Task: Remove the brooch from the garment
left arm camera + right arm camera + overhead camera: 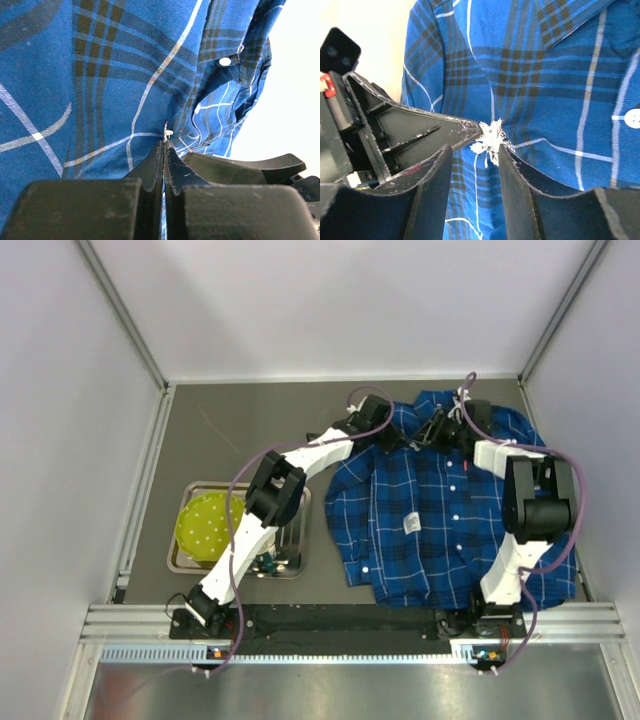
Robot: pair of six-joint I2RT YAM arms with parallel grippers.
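One left hand (164, 146) finger (465, 131) crowds brooch (491, 140) on garment (545, 75).

The white-and-black left arm (262, 502) reaches from its base at the lower left of the overhead view diagonally up and right. Its black two-finger end effector (164, 146) is clamped tight at the edge of the brooch on the blue plaid shirt (100, 75). The white-and-black right arm (522, 530) rises from its base at lower right, folds at a bulky black elbow and points left, its black end effector (475, 150) parted. The left one's tip sits just ahead of that gap.
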